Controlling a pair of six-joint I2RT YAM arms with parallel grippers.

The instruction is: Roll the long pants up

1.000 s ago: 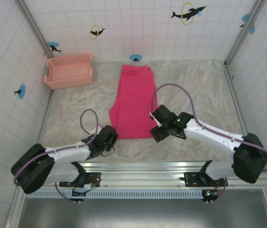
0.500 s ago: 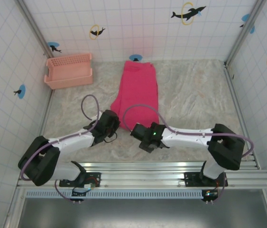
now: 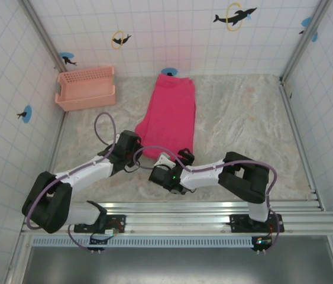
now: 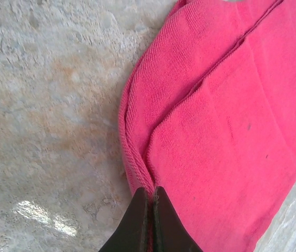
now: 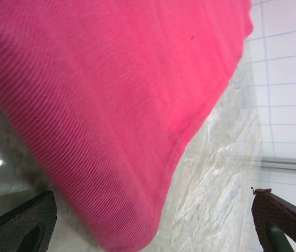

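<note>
Though flat, magenta long pants (image 3: 169, 115)

Top view from high behind, looking down, wrist views low and close, all three sharing the long pants (image 3: 169, 115)

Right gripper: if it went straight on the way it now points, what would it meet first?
The long pants. In the right wrist view the open right gripper points at their near edge, with the pink cloth lying in line between its fingers. The cloth looks close, though depth is unclear.
</note>
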